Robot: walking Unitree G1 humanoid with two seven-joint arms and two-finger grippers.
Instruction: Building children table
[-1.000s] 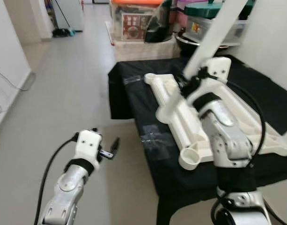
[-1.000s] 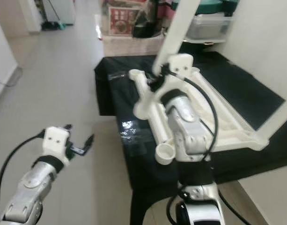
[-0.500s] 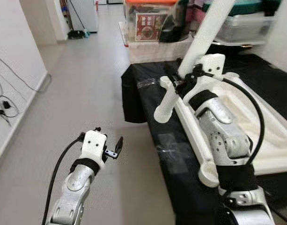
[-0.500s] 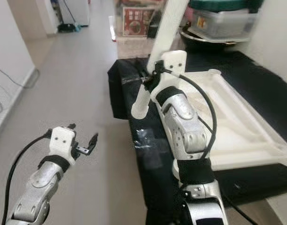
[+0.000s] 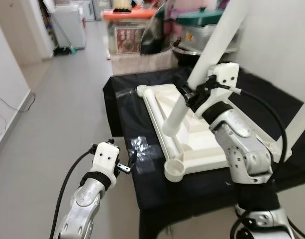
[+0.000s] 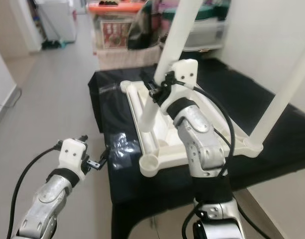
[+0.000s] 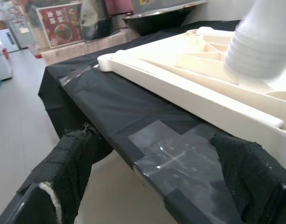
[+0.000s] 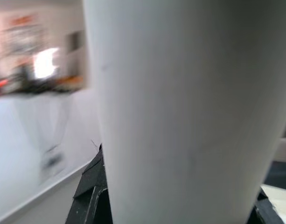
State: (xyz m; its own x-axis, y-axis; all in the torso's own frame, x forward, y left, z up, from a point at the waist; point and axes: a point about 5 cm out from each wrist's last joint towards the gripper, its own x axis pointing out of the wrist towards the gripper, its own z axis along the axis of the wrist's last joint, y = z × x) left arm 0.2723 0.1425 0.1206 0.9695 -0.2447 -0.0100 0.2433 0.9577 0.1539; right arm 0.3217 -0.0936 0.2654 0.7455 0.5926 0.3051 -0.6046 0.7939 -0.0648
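Assembly looks partly done, by my reading; the white plastic children's table panel (image 5: 192,129) lies upside down on the black-covered tabletop (image 5: 157,179), ribbed underside up, and one long white tubular leg (image 6: 284,94) already stands upright in the corner socket at about 3 o'clock of the panel; the round empty corner socket (image 5: 175,171) at about 7 o'clock has no leg yet, and another open socket shows at the far corner near 11 o'clock; so at least two legs seem left to fit.

The right hand (image 5: 189,93) is clenched around a second white tubular leg (image 5: 212,55), which slants from about 1 o'clock down toward the panel, its rounded lower end hanging over the panel's near-left rail, not seated in any socket; in the right wrist view the leg sits tight between the black fingers.

The left hand (image 5: 126,166) hovers at about 8 o'clock, just beside the tabletop's edge near a patch of clear tape (image 5: 141,149); its fingers (image 7: 70,158) are spread and hold nothing.

The plastic looks smooth, rigid and light.
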